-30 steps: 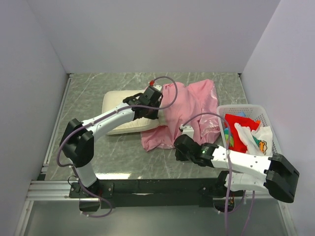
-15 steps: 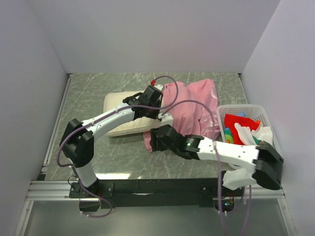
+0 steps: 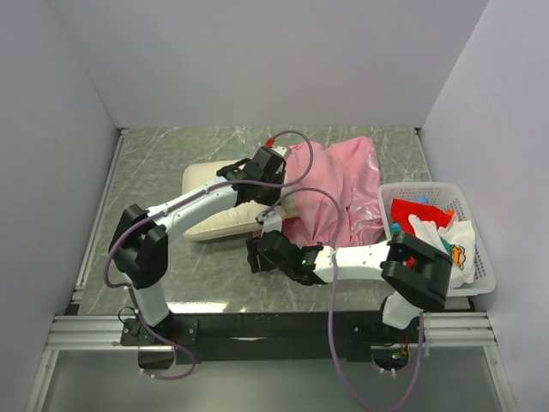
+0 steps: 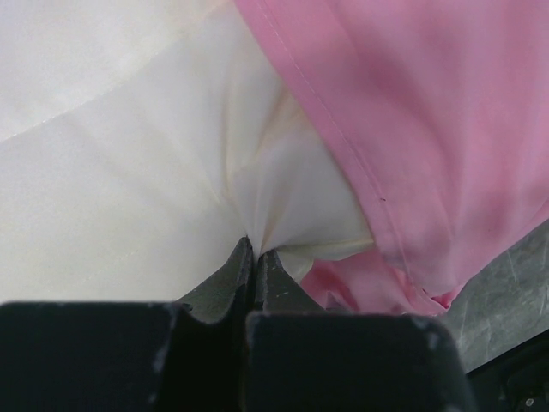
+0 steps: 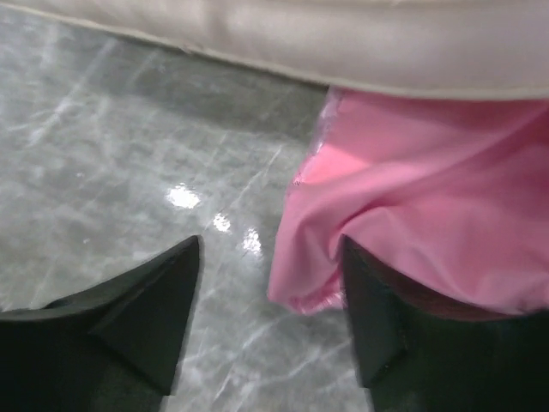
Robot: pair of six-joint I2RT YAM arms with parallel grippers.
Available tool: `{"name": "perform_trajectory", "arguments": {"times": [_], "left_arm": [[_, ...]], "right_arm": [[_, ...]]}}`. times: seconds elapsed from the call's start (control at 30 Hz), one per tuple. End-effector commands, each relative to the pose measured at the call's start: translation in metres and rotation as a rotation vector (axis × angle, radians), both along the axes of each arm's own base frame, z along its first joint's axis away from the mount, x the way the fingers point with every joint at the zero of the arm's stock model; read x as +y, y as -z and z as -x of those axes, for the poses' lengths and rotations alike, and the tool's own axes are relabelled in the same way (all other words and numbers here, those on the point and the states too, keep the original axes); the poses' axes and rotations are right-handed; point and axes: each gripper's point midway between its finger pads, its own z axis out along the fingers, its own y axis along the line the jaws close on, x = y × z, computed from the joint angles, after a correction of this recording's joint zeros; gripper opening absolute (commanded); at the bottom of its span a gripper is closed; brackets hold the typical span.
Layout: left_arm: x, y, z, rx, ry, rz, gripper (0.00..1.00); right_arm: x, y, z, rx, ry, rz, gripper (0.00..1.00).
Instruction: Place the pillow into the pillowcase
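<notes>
The cream pillow (image 3: 210,202) lies at the table's middle left, its right end tucked under the pink pillowcase (image 3: 343,184). My left gripper (image 3: 257,173) is over that overlap, shut on a pinch of the pillow's cream fabric (image 4: 257,206), and the pillowcase's hem (image 4: 429,129) runs just to its right. My right gripper (image 3: 255,251) sits low at the pillowcase's near left corner and is open. That pink corner (image 5: 326,249) lies between its fingers (image 5: 159,309), against the right one. The pillow's edge (image 5: 343,43) runs across just beyond.
A white basket (image 3: 477,262) at the right edge holds a red cloth (image 3: 412,225) and a white printed cloth (image 3: 452,245). The grey marble tabletop (image 3: 163,159) shows to the left and in front of the pillow. White walls close in three sides.
My right arm has swung left along the front of the pillowcase to its near left corner, and its jaws have spread apart. The left gripper has stayed pinched on the pillow.
</notes>
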Motion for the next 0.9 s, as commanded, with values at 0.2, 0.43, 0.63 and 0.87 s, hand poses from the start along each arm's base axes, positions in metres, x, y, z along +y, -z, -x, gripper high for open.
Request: {"name": "perform_trajectory", "arguments": {"times": [0.2, 0.43, 0.63, 0.87], "left_arm": [[-0.027, -0.051, -0.012, -0.069, 0.032, 0.125, 0.01], [-0.038, -0.058, -0.019, -0.068, 0.037, 0.153, 0.01], [-0.051, -0.069, -0.026, -0.052, 0.073, 0.200, 0.01], [-0.053, -0.039, -0.004, 0.037, 0.107, 0.241, 0.01]], "right_arm": [[-0.005, 0.024, -0.017, -0.042, 0.122, 0.078, 0.29], [0.049, -0.022, 0.035, -0.075, -0.104, 0.017, 0.00], [0.099, -0.015, 0.094, -0.042, -0.301, -0.038, 0.00], [0.073, -0.017, 0.087, -0.051, -0.233, -0.017, 0.27]]}}
